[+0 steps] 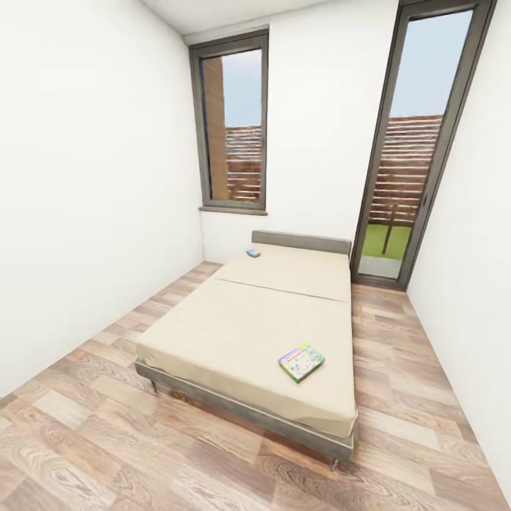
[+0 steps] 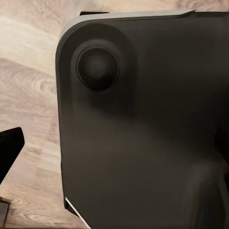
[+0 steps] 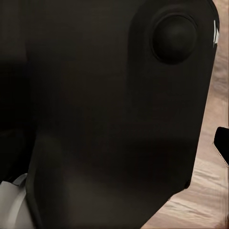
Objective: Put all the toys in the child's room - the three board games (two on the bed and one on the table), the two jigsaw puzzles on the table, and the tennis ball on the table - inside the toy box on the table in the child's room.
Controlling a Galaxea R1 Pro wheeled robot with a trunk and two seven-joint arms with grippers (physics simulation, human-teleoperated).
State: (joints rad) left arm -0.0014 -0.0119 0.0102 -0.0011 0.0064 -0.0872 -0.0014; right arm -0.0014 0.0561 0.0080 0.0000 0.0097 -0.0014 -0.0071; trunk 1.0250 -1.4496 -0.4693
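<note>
Facing the low beige-mattressed bed (image 1: 270, 319), I see a pastel green-edged board game box (image 1: 301, 362) lying near its right foot corner and a small blue box (image 1: 253, 253) far by the headboard, though whether my claws are open I cannot tell.

Home bedroom: low bed (image 1: 248, 326) w/ beige mattress, wood-plank floor (image 1: 85, 433), white walls, tall dark-framed windows (image 1: 234, 121).

Open wood floor (image 1: 106, 440) before the bed (image 1: 248, 333)
</note>
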